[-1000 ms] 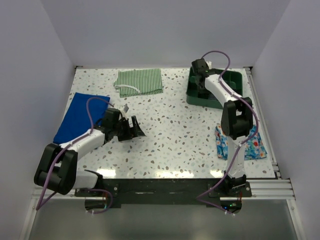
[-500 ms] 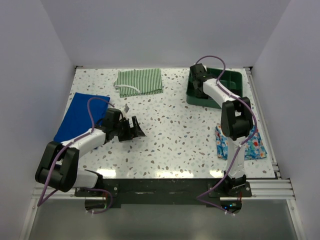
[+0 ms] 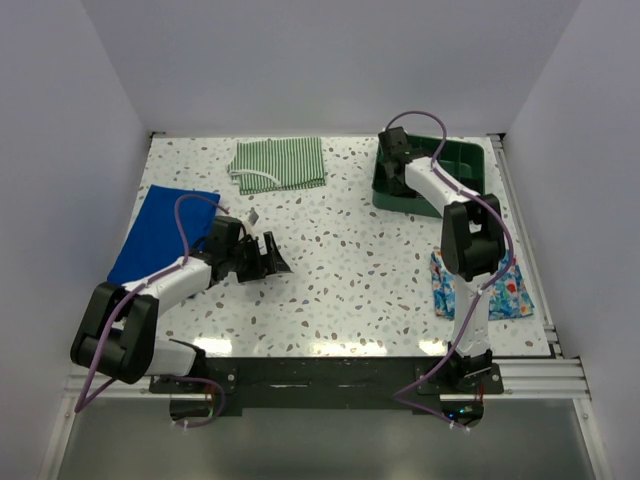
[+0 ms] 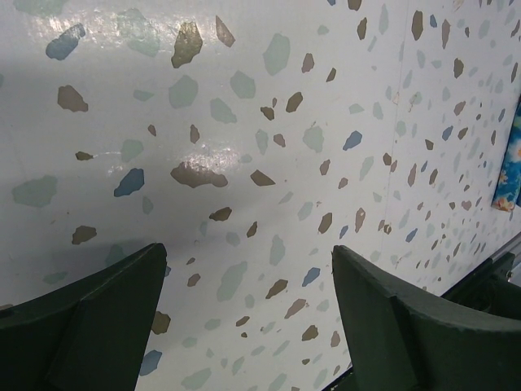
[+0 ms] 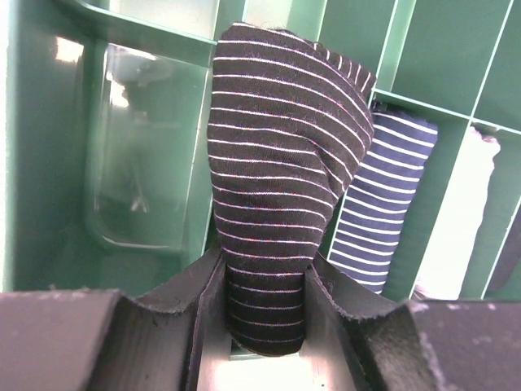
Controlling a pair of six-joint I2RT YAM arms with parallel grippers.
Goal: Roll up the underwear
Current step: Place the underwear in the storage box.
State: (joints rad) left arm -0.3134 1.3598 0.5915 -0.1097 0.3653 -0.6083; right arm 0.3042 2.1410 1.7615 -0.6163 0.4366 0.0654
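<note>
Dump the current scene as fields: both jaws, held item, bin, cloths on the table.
left jaws: open, empty, above bare speckled table
right jaws: shut on underwear roll
underwear roll: black with thin pale stripes, rolled, at the green bin dividers; seated in a slot or not, cannot tell
bin contents: navy striped roll in the neighbouring slot; slot on the other side empty
cloths on table: green striped cloth at the far edge; blue cloth on the left; floral cloth near right

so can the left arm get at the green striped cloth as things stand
Probably yes: the left pincer is open and empty, and only bare table lies between it and the green striped cloth, which sits on that arm's side.
</note>
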